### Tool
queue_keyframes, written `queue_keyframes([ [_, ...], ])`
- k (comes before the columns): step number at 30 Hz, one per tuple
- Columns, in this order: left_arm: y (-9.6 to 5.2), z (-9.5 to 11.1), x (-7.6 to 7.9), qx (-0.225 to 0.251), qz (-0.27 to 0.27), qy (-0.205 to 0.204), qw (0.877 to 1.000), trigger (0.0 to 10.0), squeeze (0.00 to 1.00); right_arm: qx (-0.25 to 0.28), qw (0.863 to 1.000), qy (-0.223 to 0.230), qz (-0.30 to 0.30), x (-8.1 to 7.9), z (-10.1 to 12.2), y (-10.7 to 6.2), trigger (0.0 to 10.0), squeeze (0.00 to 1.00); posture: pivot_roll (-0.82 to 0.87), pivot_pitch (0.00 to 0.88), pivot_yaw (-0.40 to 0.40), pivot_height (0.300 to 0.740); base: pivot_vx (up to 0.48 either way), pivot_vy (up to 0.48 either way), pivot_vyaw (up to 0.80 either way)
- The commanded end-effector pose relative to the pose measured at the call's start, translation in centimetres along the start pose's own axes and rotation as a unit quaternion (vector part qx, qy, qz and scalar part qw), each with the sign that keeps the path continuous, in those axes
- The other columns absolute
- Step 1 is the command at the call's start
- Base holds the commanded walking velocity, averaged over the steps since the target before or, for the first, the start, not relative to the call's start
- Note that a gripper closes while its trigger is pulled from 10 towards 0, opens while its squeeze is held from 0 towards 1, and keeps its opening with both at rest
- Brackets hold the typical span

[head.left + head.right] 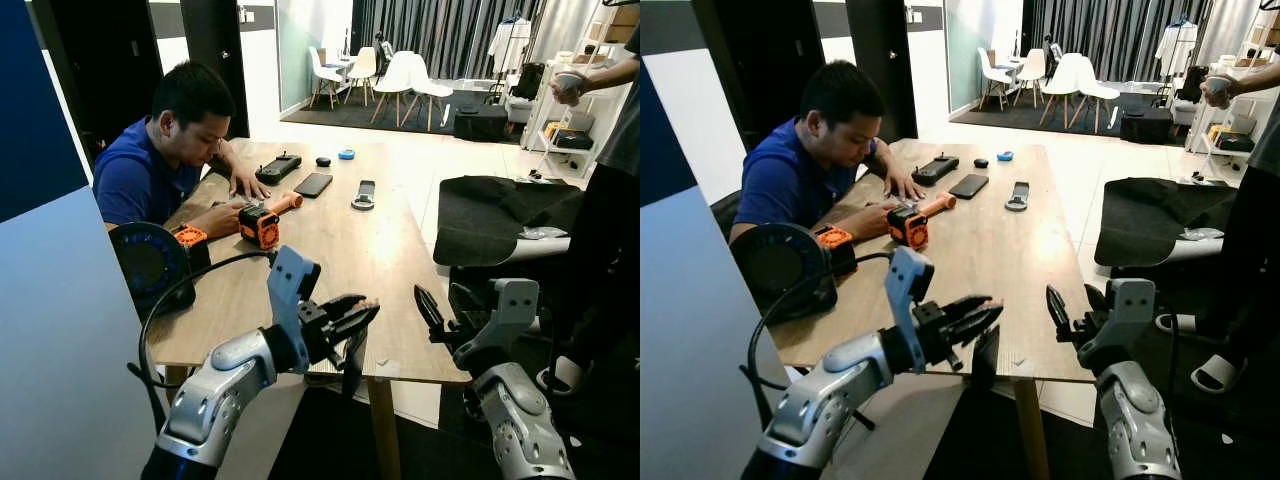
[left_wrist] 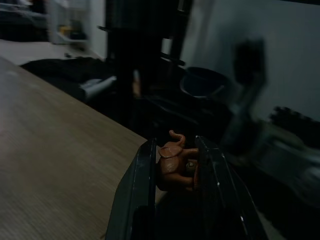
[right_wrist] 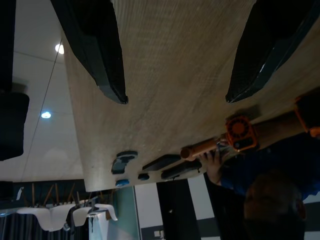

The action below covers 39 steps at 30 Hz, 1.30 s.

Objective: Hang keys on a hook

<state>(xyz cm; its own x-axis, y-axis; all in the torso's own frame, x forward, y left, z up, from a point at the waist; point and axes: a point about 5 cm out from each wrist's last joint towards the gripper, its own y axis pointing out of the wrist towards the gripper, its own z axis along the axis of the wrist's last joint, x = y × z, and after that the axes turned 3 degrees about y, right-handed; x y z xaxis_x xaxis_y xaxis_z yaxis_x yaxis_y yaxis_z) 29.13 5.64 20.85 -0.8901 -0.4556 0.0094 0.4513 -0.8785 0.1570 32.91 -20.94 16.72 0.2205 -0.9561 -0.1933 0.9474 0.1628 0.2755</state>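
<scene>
Carrying: left pincer point(image 1: 352, 322) is clamped on the keys' brown charm point(image 2: 176, 166), at the table's point(image 1: 330, 250) near edge.
Right pincer point(image 1: 440, 305): fingers apart, idle.
Next: find a hook; none visible beyond the seated person point(image 1: 165, 150).

Wooden table point(image 1: 340, 250), phone point(image 1: 313, 184), orange tool point(image 1: 262, 224)

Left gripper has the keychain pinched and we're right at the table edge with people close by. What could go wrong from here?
1. The left gripper holds only the small brown elephant charm between its fingers; a jolt might slip it loose.
2. That gripper hangs at the wooden table edge, so a swing may clip it.
3. A seated person and a standing person are near; the open right gripper points their way. Turn slowly.
</scene>
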Motion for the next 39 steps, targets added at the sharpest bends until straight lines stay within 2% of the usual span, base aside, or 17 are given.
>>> queue_keyframes([
  [1, -0.2, 0.0, 0.2, -0.006, -0.012, 0.004, 1.000, 10.0, 0.00, 0.002, 1.000, 0.002, -0.006, 0.3, 0.1, 0.0, 10.0, 0.00, 0.05, 0.057, 0.025, 0.740, 0.000, 0.000, 0.00],
  [7, -0.6, -0.7, 0.8, -0.029, -0.055, 0.008, 0.998, 10.0, 0.00, 0.008, 1.000, 0.001, 0.003, 0.5, 0.5, 0.3, 10.0, 0.00, 0.04, 0.058, 0.026, 0.740, 0.000, 0.000, 0.00],
  [11, -0.9, -0.8, 1.7, -0.045, -0.104, 0.004, 0.994, 10.0, 0.00, -0.005, 1.000, 0.002, 0.012, 0.8, 0.1, 0.5, 10.0, 0.00, 0.04, 0.058, 0.025, 0.740, 0.000, 0.000, 0.00],
  [15, -1.0, -0.9, 2.0, -0.049, -0.117, 0.003, 0.992, 10.0, 0.00, -0.015, 1.000, 0.009, 0.015, 0.9, -0.3, 0.5, 10.0, 0.00, 0.04, 0.057, 0.025, 0.740, 0.000, 0.000, 0.00],
  [22, -1.0, -1.0, 2.6, -0.053, -0.138, 0.001, 0.989, 10.0, 0.00, -0.072, 0.996, 0.031, 0.038, 0.8, -2.6, -0.2, 10.0, 0.00, 0.04, 0.054, 0.025, 0.740, 0.000, 0.000, 0.00],
  [27, -0.9, -0.9, 2.8, -0.054, -0.146, 0.002, 0.988, 10.0, 0.00, -0.107, 0.990, 0.071, 0.055, 0.6, -4.2, -0.8, 10.0, 0.00, 0.04, 0.056, 0.025, 0.740, 0.000, 0.000, 0.00],
  [32, -0.9, -0.9, 2.9, -0.054, -0.148, 0.002, 0.988, 10.0, 0.00, -0.129, 0.982, 0.088, 0.103, -0.8, -5.2, -1.1, 10.0, 0.00, 0.04, 0.056, 0.024, 0.740, 0.000, 0.000, 0.00],
  [35, -0.9, -0.9, 2.9, -0.054, -0.147, 0.003, 0.988, 10.0, 0.00, -0.146, 0.970, 0.102, 0.163, -2.8, -5.9, -1.6, 10.0, 0.00, 0.05, 0.054, 0.022, 0.740, 0.000, 0.000, 0.00],
  [39, -1.0, -0.9, 3.0, -0.055, -0.148, 0.003, 0.988, 10.0, 0.00, -0.162, 0.960, 0.105, 0.202, -3.7, -6.4, -2.0, 10.0, 0.00, 0.05, 0.054, 0.022, 0.740, 0.000, 0.000, 0.00],
])
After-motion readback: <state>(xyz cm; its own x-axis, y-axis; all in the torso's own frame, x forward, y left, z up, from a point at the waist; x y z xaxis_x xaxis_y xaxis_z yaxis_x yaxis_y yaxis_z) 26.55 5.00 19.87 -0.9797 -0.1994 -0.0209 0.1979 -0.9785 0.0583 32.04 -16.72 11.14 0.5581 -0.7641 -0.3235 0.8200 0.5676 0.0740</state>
